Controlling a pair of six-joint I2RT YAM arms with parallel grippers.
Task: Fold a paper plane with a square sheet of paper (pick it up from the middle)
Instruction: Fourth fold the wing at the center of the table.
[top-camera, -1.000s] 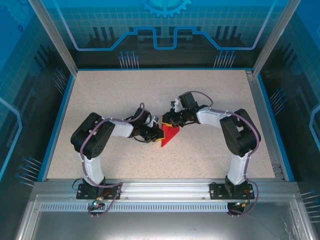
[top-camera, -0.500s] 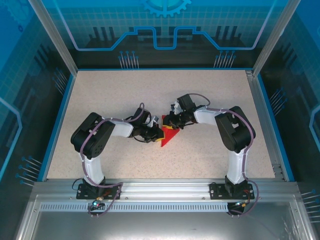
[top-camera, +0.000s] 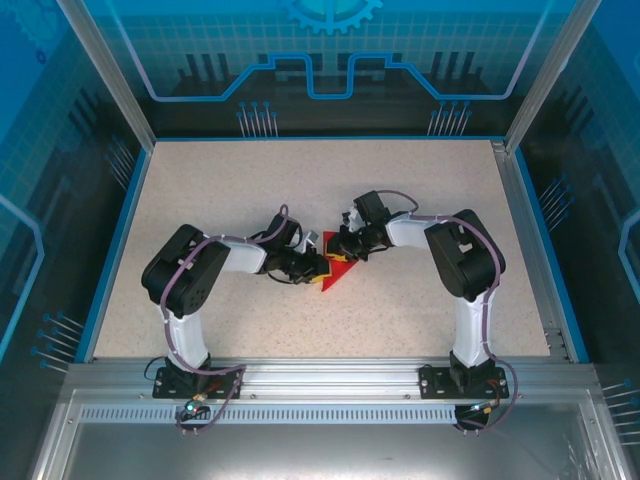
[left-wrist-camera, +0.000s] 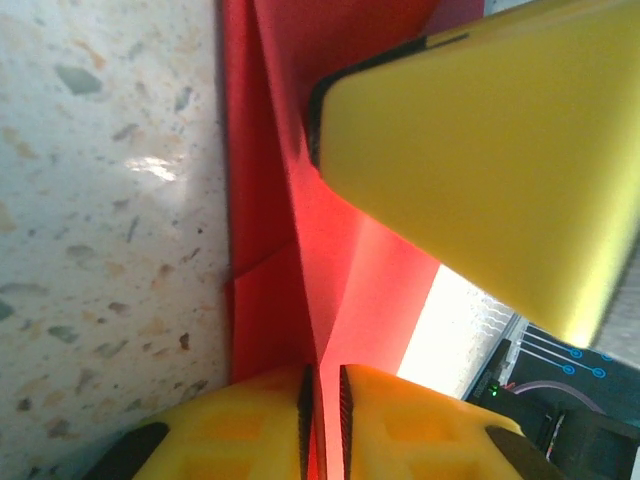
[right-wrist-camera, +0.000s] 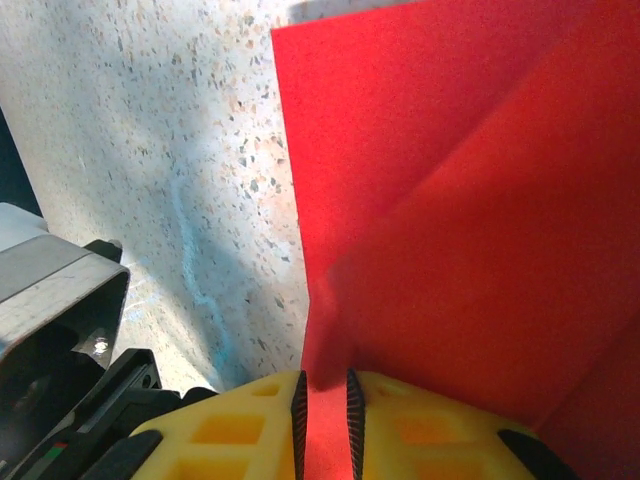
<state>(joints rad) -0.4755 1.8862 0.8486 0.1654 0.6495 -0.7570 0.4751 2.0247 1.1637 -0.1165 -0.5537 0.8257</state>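
Presently the partly folded square sheet of paper (top-camera: 341, 272) is found central on the table (top-camera: 220, 200). It is clamped by the right fingers (right-wrist-camera: 430, 430); whether it is gripped by the nearly closed left fingers (left-wrist-camera: 240, 430) cannot be told. If pulled unevenly, it could be torn or miscreased.

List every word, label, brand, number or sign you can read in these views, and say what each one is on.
None: no words, numbers or brands can be read.
The red paper is plain and unmarked.
The back panel bears only a gear emblem and circuit-style lines, with no letters.
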